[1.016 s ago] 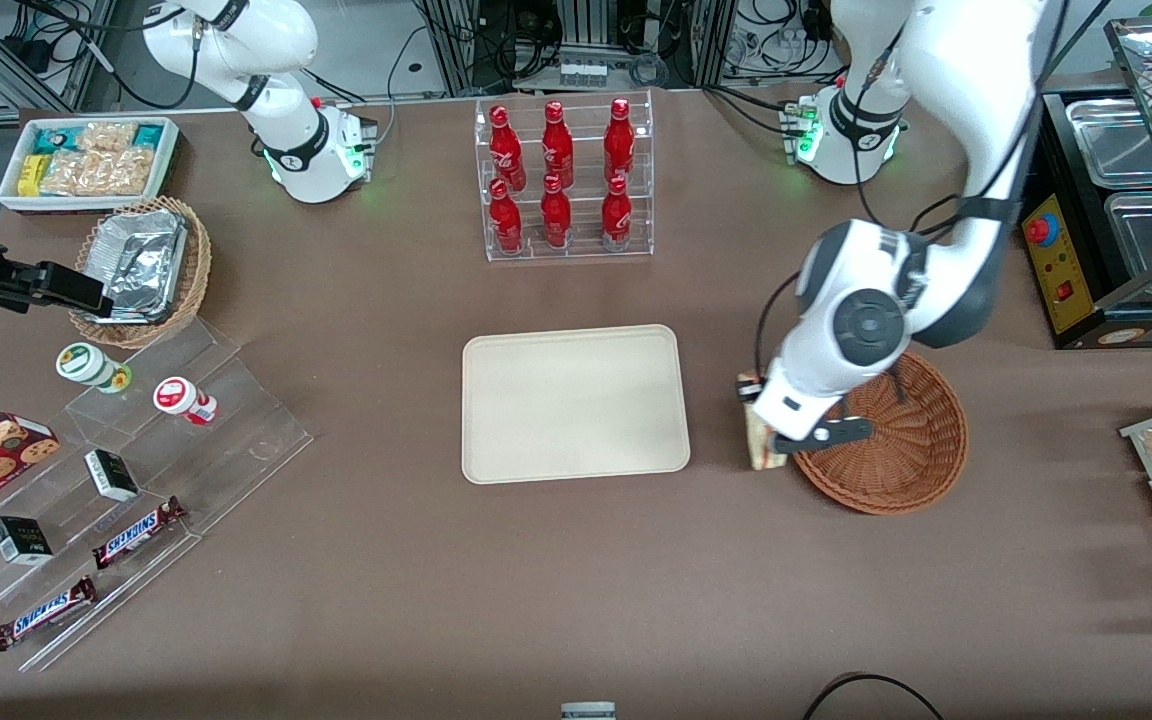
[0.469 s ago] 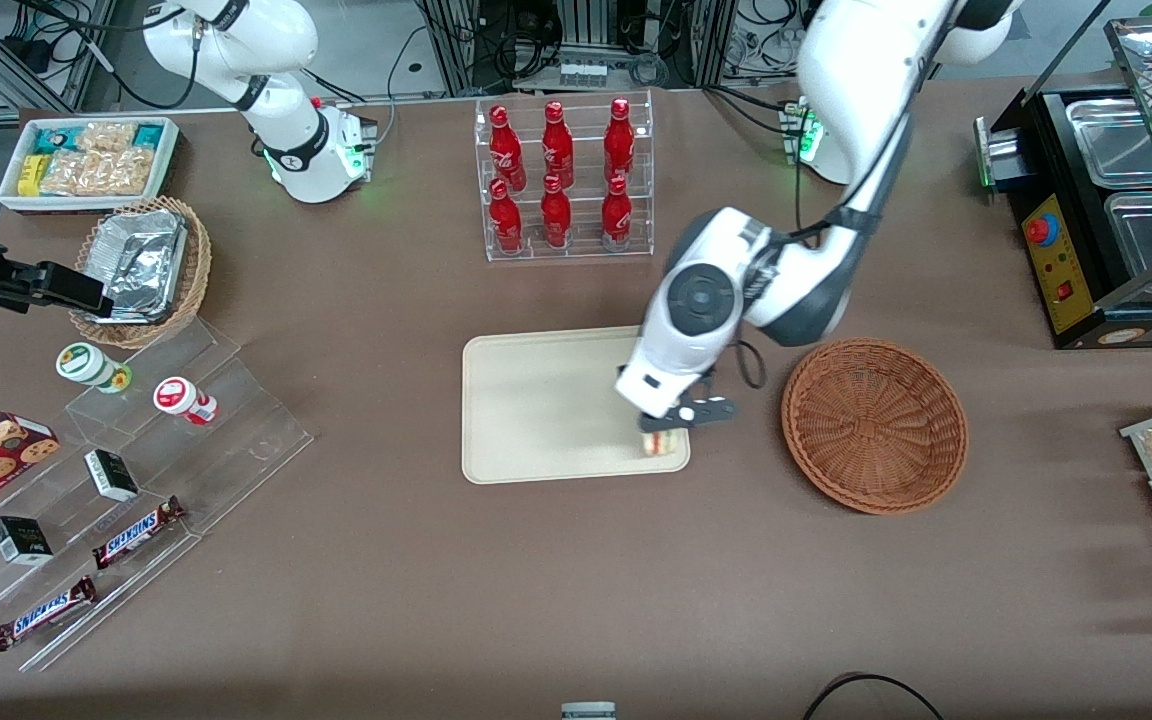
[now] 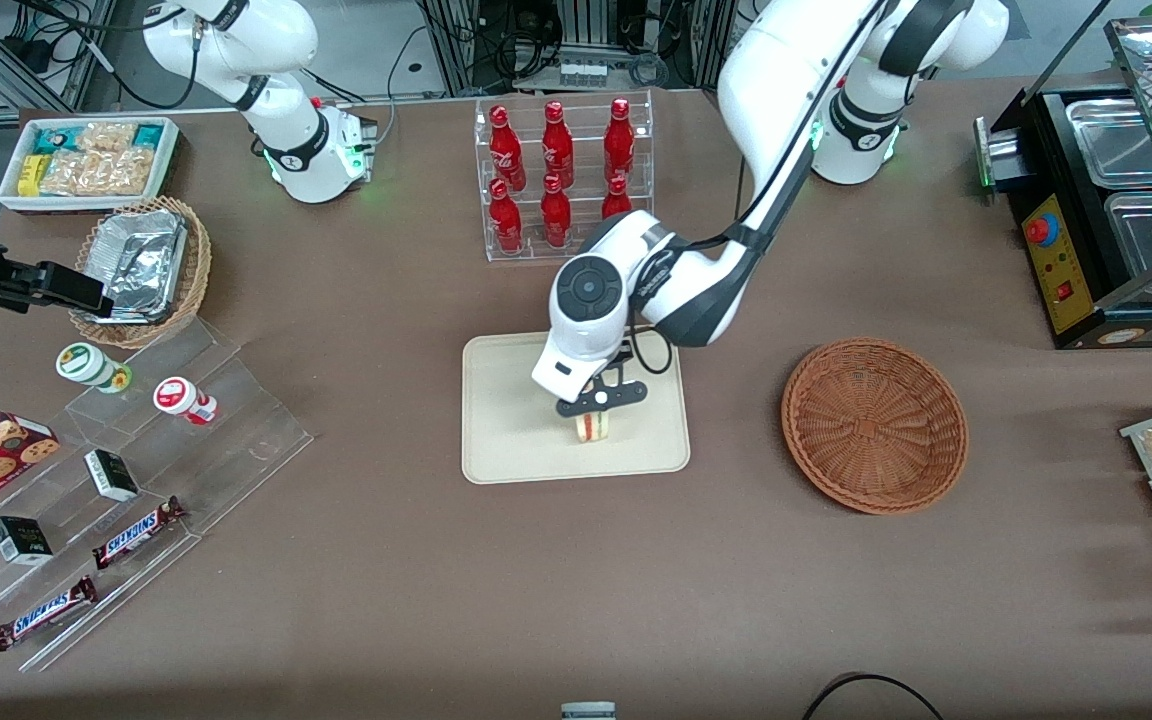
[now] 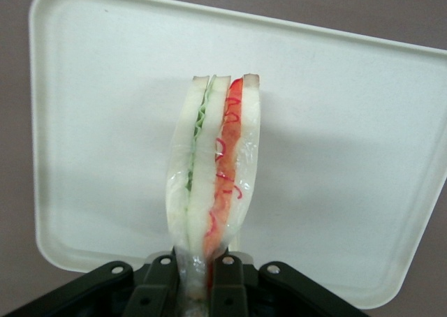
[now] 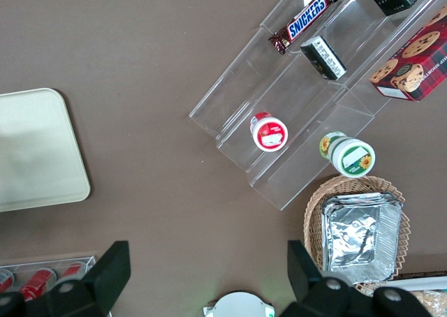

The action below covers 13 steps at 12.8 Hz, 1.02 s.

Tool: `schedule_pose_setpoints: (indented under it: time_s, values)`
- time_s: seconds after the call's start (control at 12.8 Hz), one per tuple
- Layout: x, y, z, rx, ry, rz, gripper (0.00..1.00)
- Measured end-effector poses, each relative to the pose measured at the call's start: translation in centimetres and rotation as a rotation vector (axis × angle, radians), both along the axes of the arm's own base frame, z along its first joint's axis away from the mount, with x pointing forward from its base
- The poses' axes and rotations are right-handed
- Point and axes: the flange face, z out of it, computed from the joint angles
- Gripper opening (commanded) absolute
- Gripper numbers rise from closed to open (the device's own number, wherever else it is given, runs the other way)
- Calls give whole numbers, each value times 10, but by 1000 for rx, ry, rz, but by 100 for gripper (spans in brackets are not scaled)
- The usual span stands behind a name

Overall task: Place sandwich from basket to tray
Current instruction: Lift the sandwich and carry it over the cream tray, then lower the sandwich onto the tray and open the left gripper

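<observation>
Gripper sat over the tray, centre of the front frame, fingers pinched on one end of the sandwich. The sandwich hung straight out from the fingertips, above the half of the tray nearer the front camera. Whether it touched the tray surface — couldn't tell from either view.

Front view showed only a stub of sandwich below the black finger bar; the wrist housing covered the rest. Wrist view gave the detail: sandwich edge-on in clear wrap, pale bread with green and red filling layers, clamped between both pads, cream tray filling the background.

Basket appeared only in the front view — right of centre, well apart from the gripper, nothing in it.
</observation>
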Motion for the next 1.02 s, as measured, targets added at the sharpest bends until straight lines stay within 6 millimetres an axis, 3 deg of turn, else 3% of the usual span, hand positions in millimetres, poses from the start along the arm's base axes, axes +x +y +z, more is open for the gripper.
schedule_pose_setpoints:
  time_s: [0.47,0.55,0.62,1.02]
  values:
    - [-1,-8,-30,25,22,55,0]
    - [-1,-7,-34,29,26,61,21]
    - [-1,-7,-37,32,28,65,99]
    - [1,-9,-34,25,21,71,100]
